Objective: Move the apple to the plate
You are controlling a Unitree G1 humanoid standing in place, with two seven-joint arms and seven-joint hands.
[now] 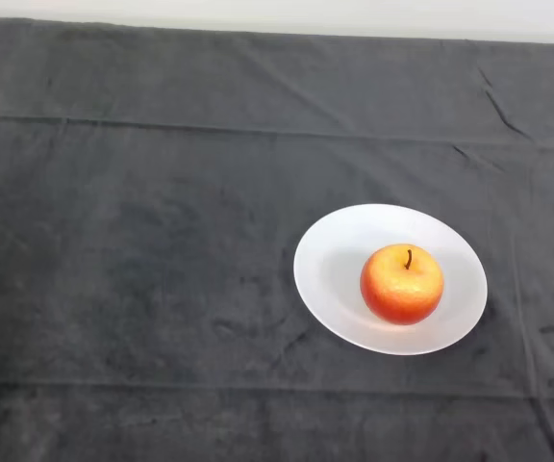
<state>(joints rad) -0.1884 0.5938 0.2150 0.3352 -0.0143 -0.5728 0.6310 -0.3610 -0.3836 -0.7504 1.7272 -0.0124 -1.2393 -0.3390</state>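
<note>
Status: the apple [402,283] sits upright inside the plate [335,252], stem up, resting a little right of the plate's centre and towards its near side. By this evidence the task appears complete; nothing further seems left to do.

Hand: no part of the robot shows in the head view, so the state of the fingers cannot be told.

Item 1, apple: round, smooth, glossy skin; orange-red with a paler yellow patch near the top; short dark stem set in a shallow dimple. Likely firm and apt to roll on a flat surface.

Item 2, plate: white, round, shallow, plain and unpatterned, with a gently raised rim that keeps the fruit in place.

Item 3, bench [142,250]: covered by a dark grey cloth, soft-napped, with faint creases and fold lines running across it.
</note>
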